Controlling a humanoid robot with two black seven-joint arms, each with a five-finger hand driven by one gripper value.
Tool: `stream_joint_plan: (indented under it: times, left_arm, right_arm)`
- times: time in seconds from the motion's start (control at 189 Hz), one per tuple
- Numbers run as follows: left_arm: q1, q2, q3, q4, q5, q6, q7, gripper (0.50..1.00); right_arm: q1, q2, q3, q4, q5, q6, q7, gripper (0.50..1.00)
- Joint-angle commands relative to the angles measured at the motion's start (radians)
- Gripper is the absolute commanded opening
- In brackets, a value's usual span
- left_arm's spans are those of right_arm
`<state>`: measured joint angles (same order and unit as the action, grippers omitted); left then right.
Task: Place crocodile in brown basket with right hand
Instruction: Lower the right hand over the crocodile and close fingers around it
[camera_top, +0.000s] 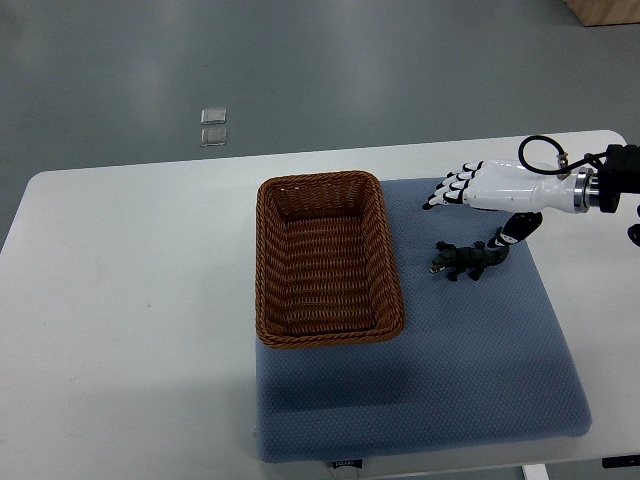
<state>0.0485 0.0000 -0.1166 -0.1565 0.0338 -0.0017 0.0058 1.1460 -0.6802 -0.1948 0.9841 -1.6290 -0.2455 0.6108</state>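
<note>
A small dark green toy crocodile (467, 260) lies on the blue mat (470, 350), just right of the brown wicker basket (268, 260). The basket is empty. My right hand (478, 196) comes in from the right edge and hovers above the mat's far side, a little beyond and above the crocodile. Its white fingers with black tips stretch flat toward the left, open, holding nothing. The thumb (514, 231) hangs down near the crocodile's tail end. The left arm does not show.
The basket and mat rest on a white table (130, 330). The basket's right part sits on the mat. Two small clear squares (213, 127) lie on the grey floor beyond the table. A wooden corner (605, 10) shows at top right.
</note>
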Motion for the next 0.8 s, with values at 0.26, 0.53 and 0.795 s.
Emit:
stream_joint_plan:
  times: [0.26,0.53,0.795]
  left_arm:
    - [0.001,0.0,0.0,0.0,0.0,0.0,0.0,1.0]
    - [0.001,0.0,0.0,0.0,0.0,0.0,0.0,1.0]
    - [-0.001,0.0,0.0,0.0,0.0,0.0,-0.001,1.0]
  right_arm:
    - [0.001,0.013,-0.06,0.004,-0.066,0.002,0.0,0.926]
    - [0.0,0.044,-0.058,-0.016,-0.066,0.002,0.0,0.926]
    - [-0.008,0.077,-0.06,-0.062,-0.077,0.006,0.0,0.926]
